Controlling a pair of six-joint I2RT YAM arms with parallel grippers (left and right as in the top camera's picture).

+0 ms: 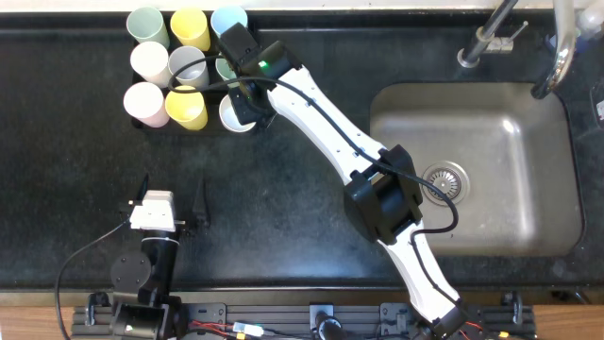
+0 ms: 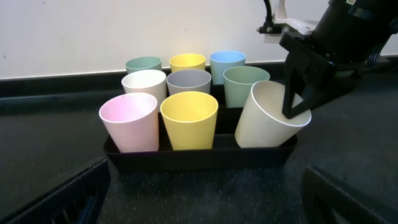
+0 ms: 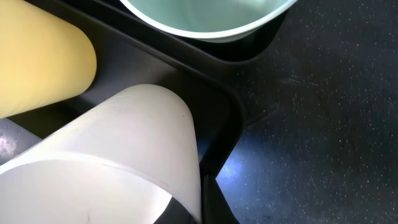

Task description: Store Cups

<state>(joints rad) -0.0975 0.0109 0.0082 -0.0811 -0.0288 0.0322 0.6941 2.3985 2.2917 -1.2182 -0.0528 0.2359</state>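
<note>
A black tray (image 2: 186,159) on the dark counter holds several cups in rows: pink (image 2: 129,121), yellow (image 2: 189,118), white (image 2: 143,85), grey (image 2: 188,81), green (image 2: 245,84) and others behind. A white cup (image 2: 264,118) leans tilted in the tray's front right corner, and my right gripper (image 2: 297,102) is shut on its rim. From above, this white cup (image 1: 234,113) sits under the right gripper (image 1: 247,93). Close up, the white cup (image 3: 118,155) lies against the tray's corner (image 3: 225,109), next to a yellow cup (image 3: 43,68). My left gripper (image 1: 173,195) rests open and low on the counter, facing the tray.
A steel sink (image 1: 472,161) with a faucet (image 1: 491,38) takes up the right side. The right arm (image 1: 330,132) stretches diagonally across the middle. Bare dark counter (image 1: 283,227) lies between the left gripper and the tray.
</note>
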